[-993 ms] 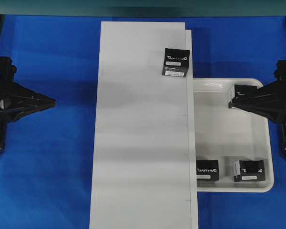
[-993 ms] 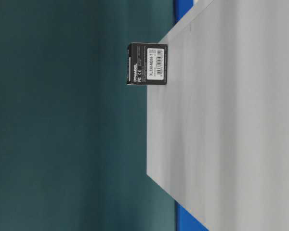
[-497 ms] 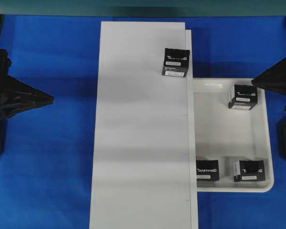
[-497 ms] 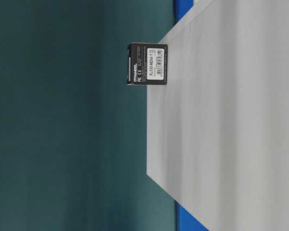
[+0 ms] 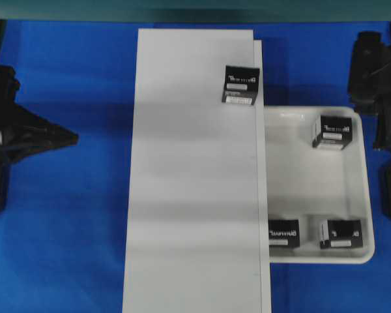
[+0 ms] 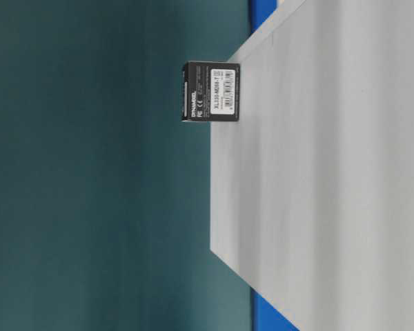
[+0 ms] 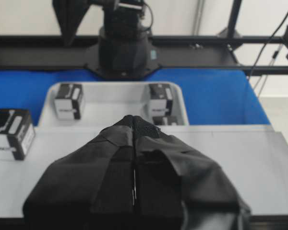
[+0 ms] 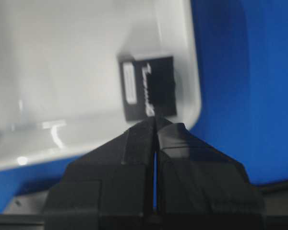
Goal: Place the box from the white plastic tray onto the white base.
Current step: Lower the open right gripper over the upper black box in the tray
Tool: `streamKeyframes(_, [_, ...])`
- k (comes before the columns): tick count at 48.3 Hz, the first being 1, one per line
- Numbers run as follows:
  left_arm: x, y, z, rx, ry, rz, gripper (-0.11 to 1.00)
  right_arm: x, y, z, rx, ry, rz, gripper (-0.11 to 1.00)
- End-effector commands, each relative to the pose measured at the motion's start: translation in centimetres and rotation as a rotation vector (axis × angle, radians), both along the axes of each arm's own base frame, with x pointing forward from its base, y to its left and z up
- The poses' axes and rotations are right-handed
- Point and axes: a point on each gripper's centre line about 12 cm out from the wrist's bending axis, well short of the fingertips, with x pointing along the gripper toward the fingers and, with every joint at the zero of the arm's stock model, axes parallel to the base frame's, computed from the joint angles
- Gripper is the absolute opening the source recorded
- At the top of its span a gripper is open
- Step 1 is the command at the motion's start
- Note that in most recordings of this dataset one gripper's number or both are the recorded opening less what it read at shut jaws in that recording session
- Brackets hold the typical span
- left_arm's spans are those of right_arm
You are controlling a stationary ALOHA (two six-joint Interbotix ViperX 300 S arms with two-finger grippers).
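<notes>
Pulled back from the tray [image 5: 368, 195] since a second ago: right gripper [image 8: 155, 125], then reaching over the tray's far right corner with its tip at a box, now off beyond that corner, over the blue table [image 5: 85, 248]. Nothing else shifted; all four boxes where they were, left gripper [image 7: 133, 125] at much the same spot.

Right gripper fingers [image 8: 137, 139] pressed together, holding nothing, tip just short of the tray rim in the wrist view, with the far-corner box [image 5: 333, 132] lying just past it inside the tray. In the overhead view only a blurred dark arm beside the tray's far right corner.

Left gripper fingers [image 7: 120, 143] also closed flat against each other and empty, parked well left of the tray, across the long white board [image 5: 195, 195], pointing toward it.

Inside the tray: three black boxes. One in the far right corner, slightly turned. Two along the near rim, near right box [image 5: 341, 233] close to that corner, near left box [image 5: 283, 233] against the board's edge.

Left of the tray, on the board: placed box [image 5: 240, 85], standing at the board's right edge, just beyond the tray's far left corner. Seen from table level as a black box [image 6: 211, 91] with a white label at the board's far edge.
</notes>
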Motion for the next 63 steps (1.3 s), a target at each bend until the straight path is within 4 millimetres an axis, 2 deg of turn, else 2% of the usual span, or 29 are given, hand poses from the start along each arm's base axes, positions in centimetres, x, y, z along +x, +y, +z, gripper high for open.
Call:
streamKeyframes(1, [0.1,0.0,1.2,0.001,-0.028,0.000,-0.07,0.3,-0.7,-0.5,0.002,0.037,0.011,0.00])
streamKeyframes(10, [0.6,0.0,0.8,0.000,-0.008,0.002,-0.07,1.2,-1.4,-1.6,0.002,0.053,0.023,0.06])
streamKeyframes(14, [0.8,0.0,0.6,0.002,0.000,0.002,-0.07,1.5,-1.6,-2.2,-0.003,0.044,0.026,0.17])
streamKeyframes(18, [1.1,0.0,0.5,0.000,0.003,0.002,-0.07,1.7,-1.7,-3.0,0.000,0.049,0.026,0.36])
streamKeyframes(25, [1.5,0.0,0.3,0.000,0.012,0.000,-0.07,1.6,-1.6,-5.4,0.023,0.082,0.021,0.81])
streamKeyframes(30, [1.7,-0.1,0.1,0.001,0.020,0.000,-0.07,1.7,-1.5,-6.4,0.031,0.075,0.015,0.99])
streamKeyframes(63, [2.1,-0.1,-0.2,-0.001,0.032,0.000,-0.07,2.2,-2.0,-11.3,0.081,0.123,-0.010,1.00])
